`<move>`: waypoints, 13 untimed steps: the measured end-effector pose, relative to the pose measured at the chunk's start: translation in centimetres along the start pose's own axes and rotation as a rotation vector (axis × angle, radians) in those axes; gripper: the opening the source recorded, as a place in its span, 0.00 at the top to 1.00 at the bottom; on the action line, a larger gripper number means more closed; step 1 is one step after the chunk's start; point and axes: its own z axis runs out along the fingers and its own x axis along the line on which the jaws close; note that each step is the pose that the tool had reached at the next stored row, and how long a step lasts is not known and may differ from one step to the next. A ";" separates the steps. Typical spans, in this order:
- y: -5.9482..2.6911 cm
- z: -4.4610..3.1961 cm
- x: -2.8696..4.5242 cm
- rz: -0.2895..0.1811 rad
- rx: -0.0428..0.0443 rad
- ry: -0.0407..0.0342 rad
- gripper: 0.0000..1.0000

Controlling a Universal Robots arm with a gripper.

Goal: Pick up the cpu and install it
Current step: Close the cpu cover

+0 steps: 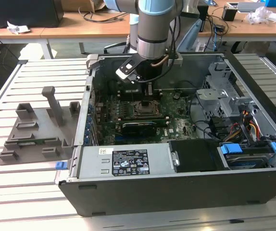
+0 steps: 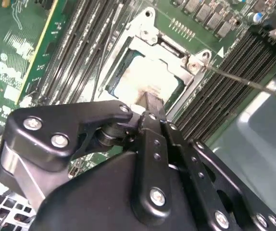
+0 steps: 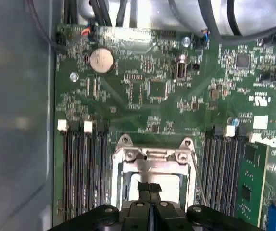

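Just beneath the clenched, empty hand the cpu sits in its socket; we judge it light, stiff, fragile underneath: grip opposite edges only.

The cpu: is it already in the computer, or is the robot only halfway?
Done, apparently: the cpu lies flat inside the socket frame on the motherboard. In hand: the gripper, shut, is poised right over its metal top. Left: the socket's wire lever looks unlatched.
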 end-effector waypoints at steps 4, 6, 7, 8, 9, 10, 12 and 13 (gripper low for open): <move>0.77 -0.18 -0.04 0.000 0.0085 -0.0063 0.89; 0.76 -0.17 -0.03 0.001 0.0088 -0.0130 0.89; 0.76 -0.19 -0.03 0.002 0.0095 -0.0292 0.89; 0.77 -0.19 -0.03 0.004 0.0108 -0.0499 0.89; 0.77 -0.17 -0.03 0.005 0.0117 -0.0678 0.89; 0.77 -0.17 -0.03 0.005 0.0120 -0.0721 0.89; 0.77 -0.28 -0.09 0.005 0.0119 -0.0666 0.89; 0.75 -0.39 -0.35 0.004 0.0115 -0.0596 0.89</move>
